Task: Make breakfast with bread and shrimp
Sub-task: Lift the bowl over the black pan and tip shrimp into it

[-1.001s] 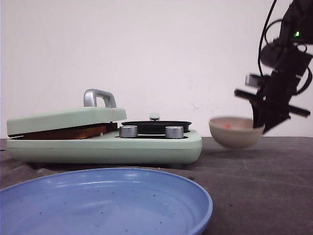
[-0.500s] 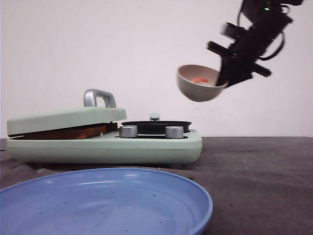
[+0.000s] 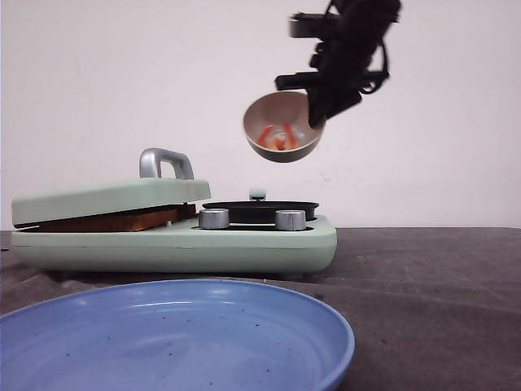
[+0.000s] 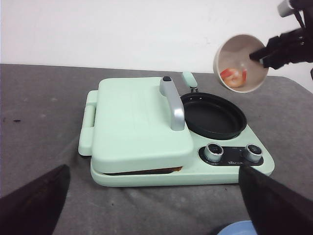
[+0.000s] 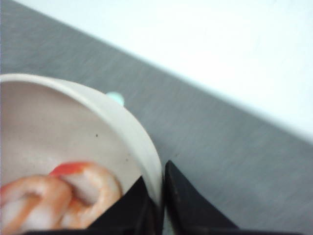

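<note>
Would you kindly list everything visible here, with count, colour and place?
breakfast maker: one, mint green, on the grey table, lid shut
bread: brown edge showing under the lid; count unclear
frying pan: one, black, in the maker beside the lid
knobs: two, silver, on the maker's front
bowl: one, beige, tilted in the air above the pan
shrimp: pinkish-orange pieces inside the bowl
plate: one, blue, nearest the front camera
right gripper: black, pinching the bowl's rim
left gripper: black, open
</note>
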Robot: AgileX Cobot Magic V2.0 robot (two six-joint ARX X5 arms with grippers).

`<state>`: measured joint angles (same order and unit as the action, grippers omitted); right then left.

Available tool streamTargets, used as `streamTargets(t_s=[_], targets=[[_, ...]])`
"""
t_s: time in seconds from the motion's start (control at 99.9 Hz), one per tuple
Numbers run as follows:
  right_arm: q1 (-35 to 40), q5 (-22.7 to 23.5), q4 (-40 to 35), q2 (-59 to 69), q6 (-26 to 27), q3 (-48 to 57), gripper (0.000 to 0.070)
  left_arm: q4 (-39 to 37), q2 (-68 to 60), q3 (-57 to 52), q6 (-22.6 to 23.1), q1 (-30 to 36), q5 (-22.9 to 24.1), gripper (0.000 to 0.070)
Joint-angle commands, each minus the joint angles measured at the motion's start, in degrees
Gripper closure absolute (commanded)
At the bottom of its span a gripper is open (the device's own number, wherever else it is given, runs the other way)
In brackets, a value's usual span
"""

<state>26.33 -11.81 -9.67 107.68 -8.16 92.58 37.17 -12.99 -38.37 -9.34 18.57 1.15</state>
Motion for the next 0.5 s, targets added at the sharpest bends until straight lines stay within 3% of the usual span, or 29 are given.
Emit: streamTargets(t_s=[0.0, 0.28, 0.49], targets=[[1.6, -4.2, 3.8, 0.2, -8.8, 1.4, 0.07, -0.5, 0.1, -0.1, 0.7, 0.2, 0.0, 0.0064], [4.7, -13.3, 10.6, 0.2, -22.6, 1.4, 0.07, -0.5, 0.1, -0.1, 1.0, 0.2, 0.0, 0.0064], [5.0, -13.9, 12.6, 0.5, -27.4, 1.4, 0.07, -0.5, 0.1, -0.1, 1.6, 0.2, 0.0, 0.0065]])
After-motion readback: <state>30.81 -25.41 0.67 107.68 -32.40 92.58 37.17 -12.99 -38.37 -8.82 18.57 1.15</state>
